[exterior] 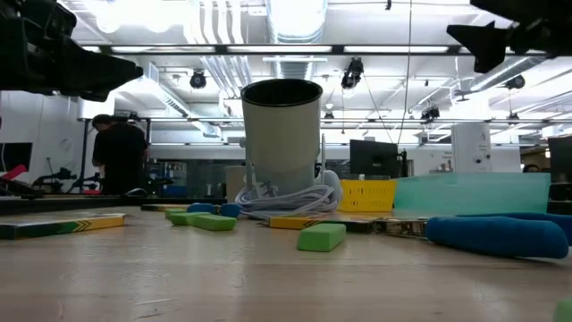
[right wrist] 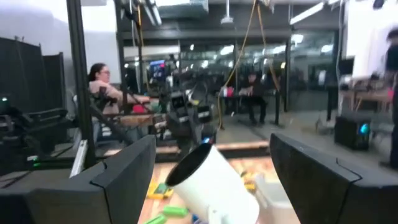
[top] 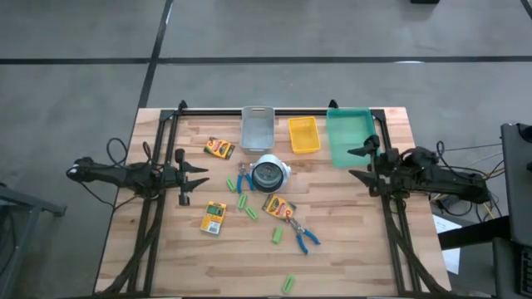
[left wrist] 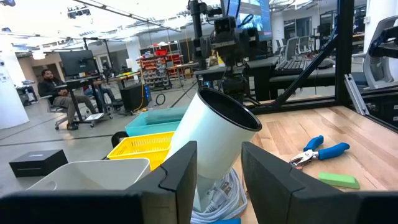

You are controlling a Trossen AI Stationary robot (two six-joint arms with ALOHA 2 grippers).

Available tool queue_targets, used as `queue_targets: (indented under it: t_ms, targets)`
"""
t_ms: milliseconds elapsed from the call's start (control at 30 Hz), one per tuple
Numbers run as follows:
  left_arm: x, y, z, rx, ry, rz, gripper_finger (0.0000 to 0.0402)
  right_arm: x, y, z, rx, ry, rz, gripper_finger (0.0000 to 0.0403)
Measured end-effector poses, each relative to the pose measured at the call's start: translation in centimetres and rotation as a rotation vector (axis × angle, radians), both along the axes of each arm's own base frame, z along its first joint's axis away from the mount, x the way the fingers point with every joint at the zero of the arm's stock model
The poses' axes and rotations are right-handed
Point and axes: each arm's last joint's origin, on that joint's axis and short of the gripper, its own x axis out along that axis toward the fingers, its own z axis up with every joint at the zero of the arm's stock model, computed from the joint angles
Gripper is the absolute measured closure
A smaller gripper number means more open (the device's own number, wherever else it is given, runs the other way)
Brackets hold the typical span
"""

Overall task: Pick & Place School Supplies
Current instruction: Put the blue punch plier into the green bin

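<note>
Three yellow-and-green crayon boxes (top: 219, 149) (top: 214, 218) (top: 278, 205) lie flat on the wooden table. Several short light-green sticks (top: 251, 213) (exterior: 320, 236) are scattered around them. Two blue-handled tools (top: 243, 177) (top: 302, 235) also lie flat mid-table. My left gripper (top: 195, 178) (left wrist: 217, 177) hovers level at the table's left side, open and empty. My right gripper (top: 362, 163) (right wrist: 211, 177) hovers at the right side, wide open and empty. Both point at the middle of the table.
A white cup (top: 270, 173) (exterior: 281, 134) stands tilted mid-table with a coiled white cable at its base. At the far edge sit a grey bin (top: 258, 129), a yellow basket (top: 303, 134) and a green tray (top: 351, 137). People show in the room beyond.
</note>
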Motion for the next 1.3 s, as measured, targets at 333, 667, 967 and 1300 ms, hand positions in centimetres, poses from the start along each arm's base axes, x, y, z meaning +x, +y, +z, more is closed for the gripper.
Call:
queue_targets:
  t_ms: [333, 667, 967, 1300]
  targets:
    - [0.0, 0.0, 0.0, 0.000, 0.000, 0.000, 0.0271, 2.7, 0.5, 2.2, 0.061, 0.234, 0.192, 0.0092]
    - [0.0, 0.0, 0.0, 0.000, 0.000, 0.000, 0.0271, 5.5, 2.2, 3.3, 0.121, 0.351, 0.264, 0.0092]
    - [0.0, 0.0, 0.0, 0.000, 0.000, 0.000, 0.0271, 6.8, 5.0, 2.1, 0.381, 0.474, 0.299, 0.0092]
    - [0.0, 0.0, 0.0, 0.000, 0.000, 0.000, 0.0271, 8.8, 8.7, 0.6, 0.519, 0.459, -0.013, 0.0092]
